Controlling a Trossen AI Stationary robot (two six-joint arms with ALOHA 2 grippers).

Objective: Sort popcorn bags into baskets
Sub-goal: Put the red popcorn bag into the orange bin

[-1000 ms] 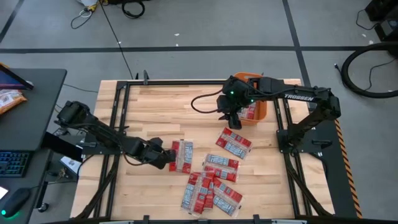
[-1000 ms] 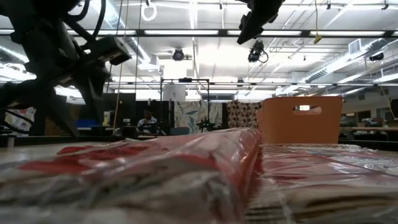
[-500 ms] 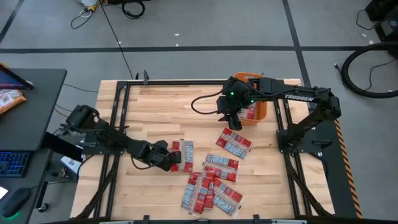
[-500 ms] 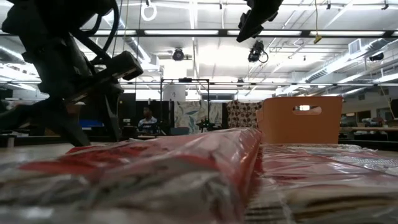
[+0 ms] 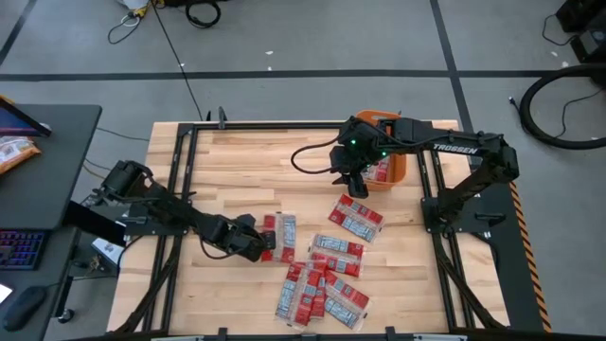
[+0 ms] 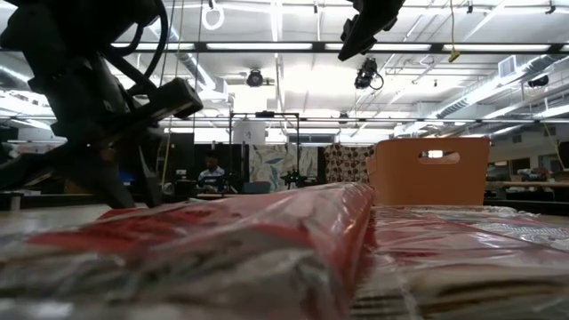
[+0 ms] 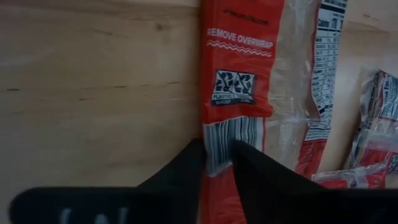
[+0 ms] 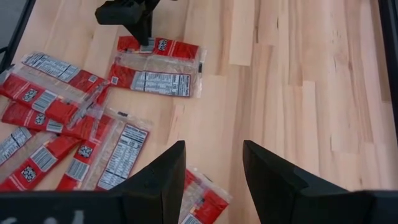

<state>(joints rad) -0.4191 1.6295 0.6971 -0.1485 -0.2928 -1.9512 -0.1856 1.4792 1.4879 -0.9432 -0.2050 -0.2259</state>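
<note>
So the popcorn bag (image 5: 276,237) the left arm is working on lies flat on the wooden desk (image 5: 246,170), off to the left of the main scatter. It's really a single packet there. The left hand (image 7: 217,155) has its two fingers pinched down on the edge of that bag, right over the barcode.

Counting the rest on the desk from above: one bag (image 5: 357,218) lying apart below the basket, another (image 5: 336,254) just under it, then a messy overlapping heap (image 5: 317,294) of maybe three, hard to separate.

One orange basket (image 5: 388,163) sits at the far right end of the desk, with at least one red packet inside. The right hand (image 8: 211,168) hangs up high beside it, fingers spread apart, holding nothing.
</note>
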